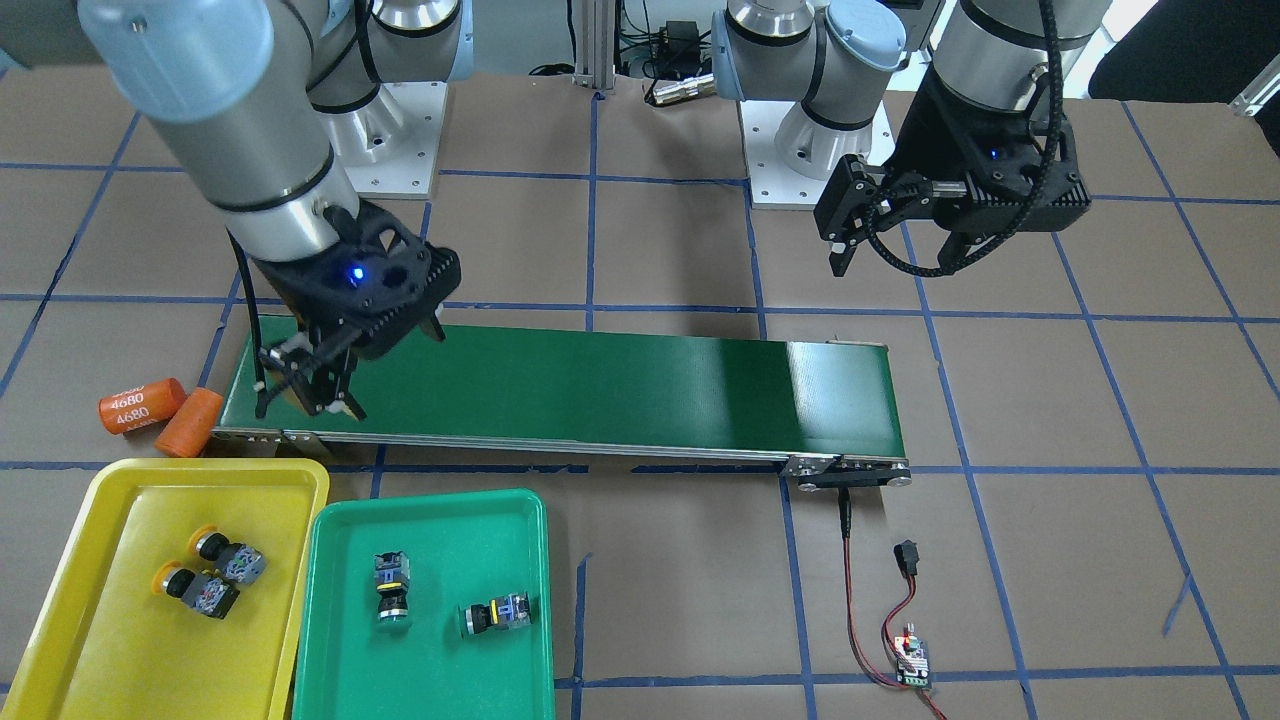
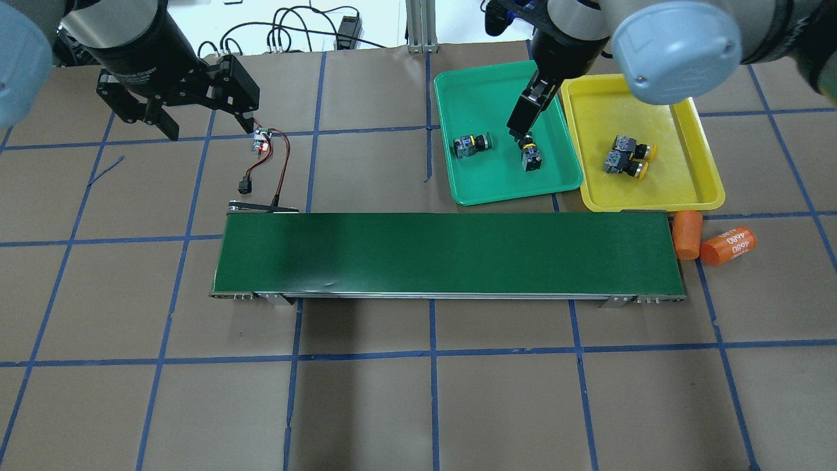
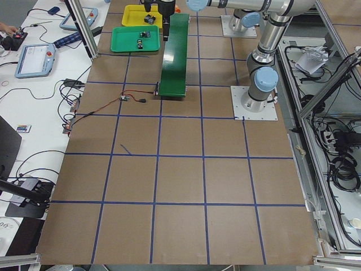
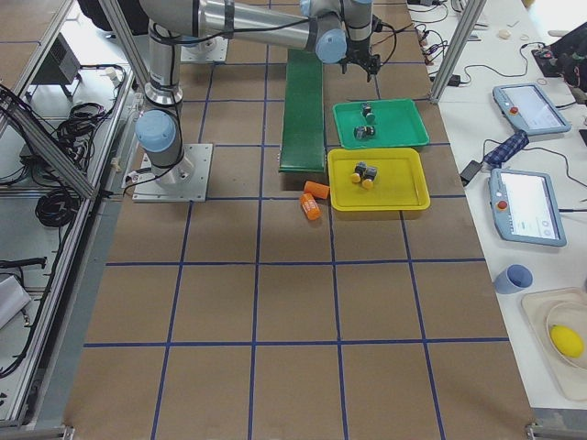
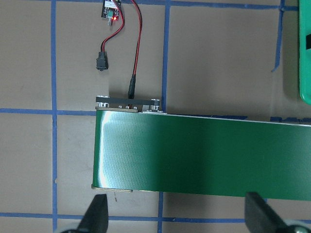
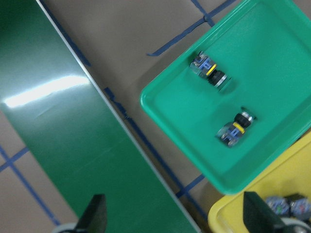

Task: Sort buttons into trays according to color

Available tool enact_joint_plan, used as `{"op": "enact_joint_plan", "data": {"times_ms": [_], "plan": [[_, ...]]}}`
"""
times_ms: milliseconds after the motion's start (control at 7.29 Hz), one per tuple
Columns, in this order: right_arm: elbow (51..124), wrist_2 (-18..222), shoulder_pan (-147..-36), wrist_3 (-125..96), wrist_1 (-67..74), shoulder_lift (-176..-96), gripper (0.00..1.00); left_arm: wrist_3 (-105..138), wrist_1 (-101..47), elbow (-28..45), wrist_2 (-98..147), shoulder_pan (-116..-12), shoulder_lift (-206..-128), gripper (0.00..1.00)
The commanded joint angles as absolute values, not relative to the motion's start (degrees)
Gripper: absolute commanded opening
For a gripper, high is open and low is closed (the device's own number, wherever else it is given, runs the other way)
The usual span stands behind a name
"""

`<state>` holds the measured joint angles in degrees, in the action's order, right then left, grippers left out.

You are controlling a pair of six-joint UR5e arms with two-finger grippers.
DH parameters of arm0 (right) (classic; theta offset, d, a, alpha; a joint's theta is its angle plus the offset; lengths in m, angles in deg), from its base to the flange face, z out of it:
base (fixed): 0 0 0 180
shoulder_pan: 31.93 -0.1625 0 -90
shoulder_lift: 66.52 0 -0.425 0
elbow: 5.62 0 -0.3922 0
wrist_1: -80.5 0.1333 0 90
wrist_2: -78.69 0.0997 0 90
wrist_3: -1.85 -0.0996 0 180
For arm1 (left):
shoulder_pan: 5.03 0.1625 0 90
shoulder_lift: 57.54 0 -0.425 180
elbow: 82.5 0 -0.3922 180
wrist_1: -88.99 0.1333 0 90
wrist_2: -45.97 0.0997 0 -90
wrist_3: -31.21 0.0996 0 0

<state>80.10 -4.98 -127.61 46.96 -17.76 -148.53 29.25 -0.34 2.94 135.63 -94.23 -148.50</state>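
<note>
buttons (image 1: pixel 392 590) in green tray (image 1: pixel 430 680) and yellow tray (image 1: pixel 110 650), apart from right pincer (image 1: pixel 308 403), spread, empty; left pincer (image 2: pixel 209 127) spread.

A long green belt (image 1: pixel 600 385) lies on the desk (image 1: pixel 1050 400), one end near the right pincer (image 1: pixel 308 400). Two orange cylinders (image 1: pixel 140 405) sit just beyond that end. A small circuit board (image 2: pixel 263 140) with red-black wires (image 2: pixel 282 163) lies by the left pincer (image 2: pixel 208 124).
</note>
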Motion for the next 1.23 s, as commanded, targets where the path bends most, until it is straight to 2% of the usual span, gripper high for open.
{"op": "enact_joint_plan", "data": {"times_ms": [0,412,1098], "plan": [[84.0,-7.0,-127.4,29.2,-7.8,-157.3,1.00,29.3,-1.4,2.8,135.4,-94.2,-148.2,1.00],[83.3,-8.3,-127.3,10.8,-5.6,-158.5,1.00,29.3,-8.8,-0.6,135.5,-92.3,-149.8,1.00],[81.6,-8.4,-127.0,11.0,-5.2,-157.1,1.00,29.9,-9.6,0.6,135.7,-92.7,-148.1,1.00]]}}
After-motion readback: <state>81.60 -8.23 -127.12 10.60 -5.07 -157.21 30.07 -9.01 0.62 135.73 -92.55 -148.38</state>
